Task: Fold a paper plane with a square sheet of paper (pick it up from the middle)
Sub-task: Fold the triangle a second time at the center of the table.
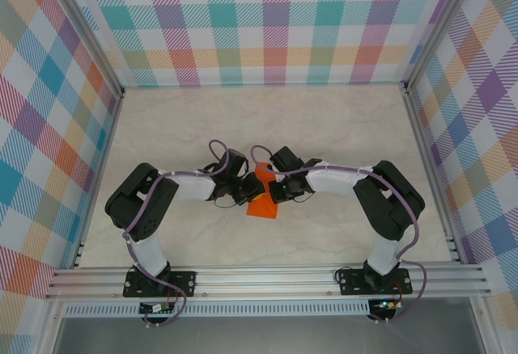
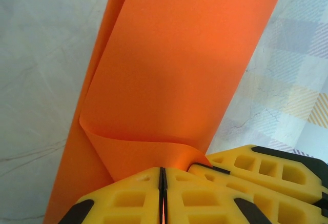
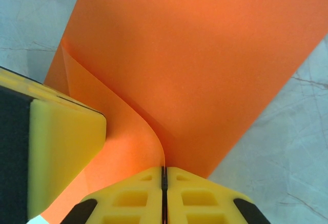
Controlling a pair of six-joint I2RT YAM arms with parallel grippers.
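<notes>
The square sheet of paper (image 1: 263, 206), bright orange, lies on the table's middle between my two grippers. It is bent over on itself in a soft loop without a sharp crease (image 2: 179, 70). My left gripper (image 2: 163, 175) is shut on a curled flap at the paper's middle, with a sliver of orange between its yellow fingers. My right gripper (image 3: 164, 171) is also shut on that curled flap of the sheet (image 3: 205, 65). The two grippers stand close together, tips almost touching (image 1: 249, 194) (image 1: 273, 188). In each wrist view the other gripper's yellow fingers (image 2: 266, 172) (image 3: 56, 147) show beside the paper.
The pale marbled table (image 1: 324, 119) is walled by plaid panels at the back and both sides, with aluminium posts at the corners. A metal rail (image 1: 267, 277) carrying both arm bases runs along the near edge.
</notes>
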